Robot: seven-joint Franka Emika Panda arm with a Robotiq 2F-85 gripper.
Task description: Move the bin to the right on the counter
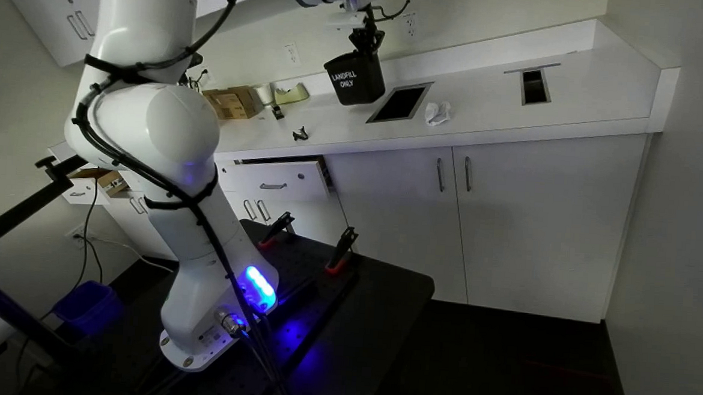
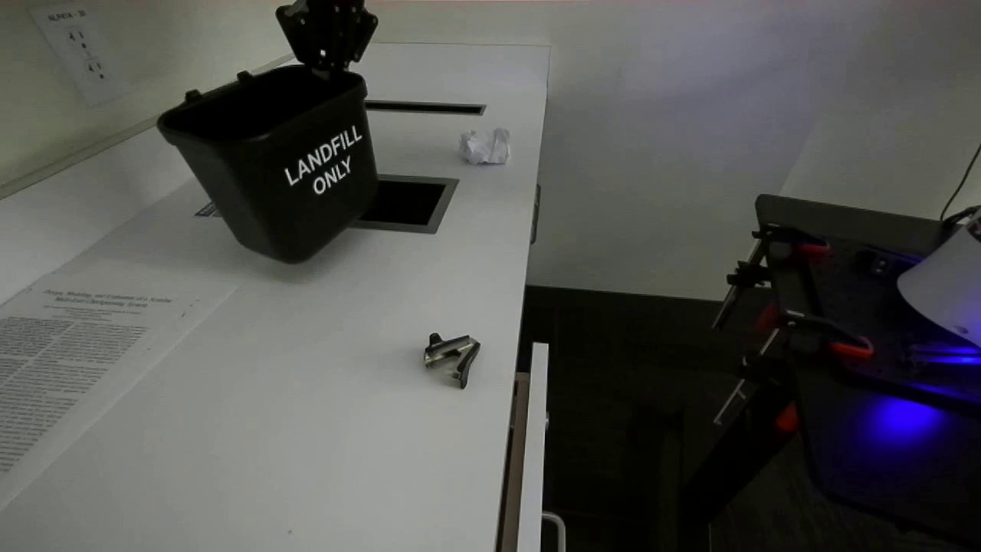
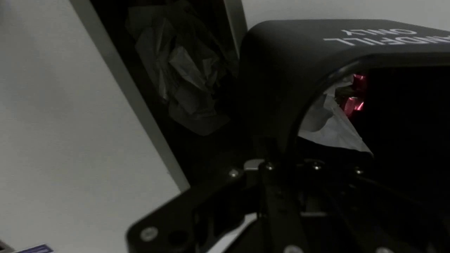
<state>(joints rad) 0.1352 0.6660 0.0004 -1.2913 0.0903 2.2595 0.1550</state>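
The bin is a small black tapered bucket marked "LANDFILL ONLY". It hangs tilted and looks raised just above the white counter, at the near side of a dark square inset. My gripper is shut on the bin's rim from above. In an exterior view the bin shows its open top, and the gripper grips the rim end farthest from that camera. In the wrist view the fingers close around the bin wall. White paper and something shiny red show inside. The fingertips are too dark to see clearly.
The dark inset holds crumpled paper. A smaller inset is farther along. A crumpled white paper, a staple remover and printed sheets lie on the counter. A cardboard box stands there; a drawer is partly open.
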